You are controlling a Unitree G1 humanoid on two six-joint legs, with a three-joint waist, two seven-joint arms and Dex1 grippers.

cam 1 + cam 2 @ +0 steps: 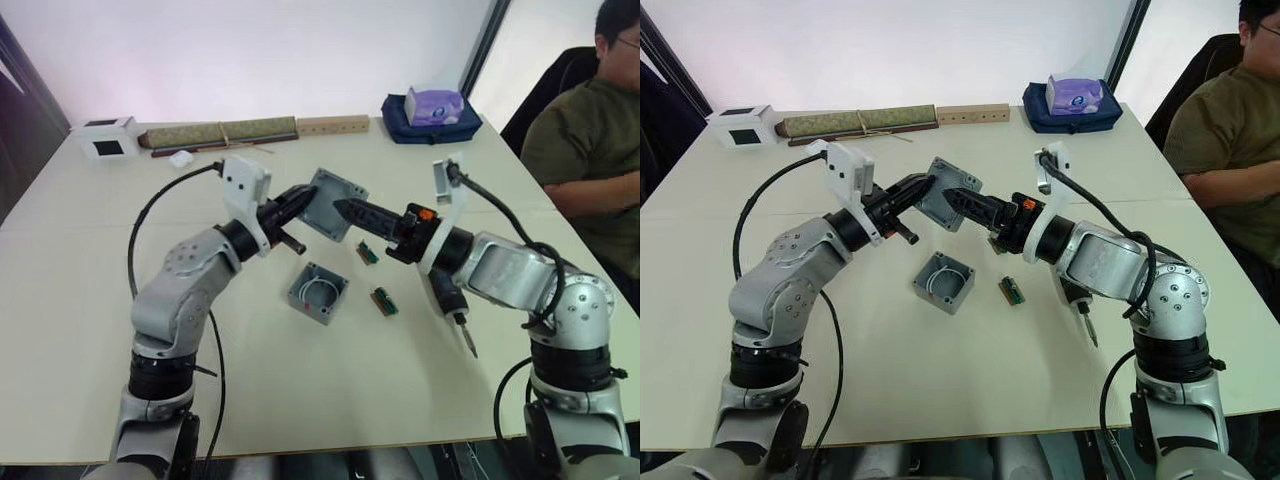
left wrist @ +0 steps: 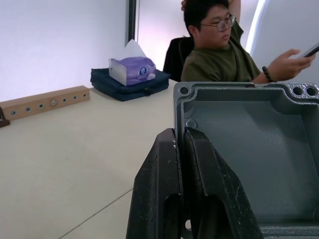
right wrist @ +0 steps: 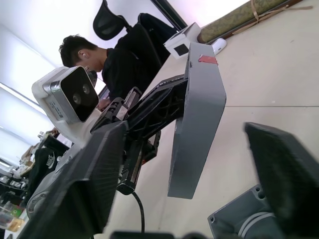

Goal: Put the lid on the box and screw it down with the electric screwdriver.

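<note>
The lid (image 1: 331, 187), a flat grey square plate, hangs tilted on edge above the table's middle. My left gripper (image 1: 305, 198) is shut on its rim, with the fingers (image 2: 199, 189) pinching one edge. My right gripper (image 1: 342, 209) reaches in from the other side and stands open, its fingers (image 3: 94, 174) spread wide before the lid's (image 3: 197, 124) red-marked face. The box (image 1: 318, 293) sits open on the table below, a white wire inside. The electric screwdriver (image 1: 457, 315) lies on the table under my right forearm, its bit pointing toward the front edge.
Two small green circuit boards (image 1: 368, 252) (image 1: 384, 301) lie beside the box. Along the far edge are a white cube (image 1: 107, 137), a rolled mat (image 1: 220, 133), a wooden block (image 1: 333, 124) and a tissue box (image 1: 433, 107). A person (image 1: 590, 130) sits at the right.
</note>
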